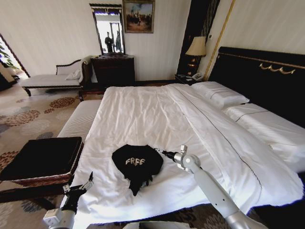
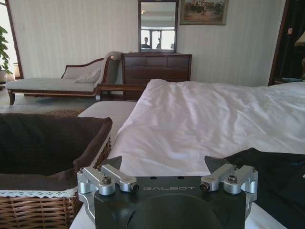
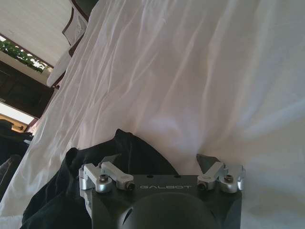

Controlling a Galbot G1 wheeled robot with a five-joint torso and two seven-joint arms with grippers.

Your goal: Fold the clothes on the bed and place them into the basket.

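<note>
T-shirt lies crumpled on the bed, basket beside; right pincer open at its edge, left pincer open near the bed's corner.

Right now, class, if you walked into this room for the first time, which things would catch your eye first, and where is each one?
The black T-shirt with white lettering stands out, bunched on the white bed near its foot edge. The right gripper sits open at the shirt's right edge; the left gripper hangs open off the bed's near left corner. Left of the bed stands the wicker basket with its black top.
</note>
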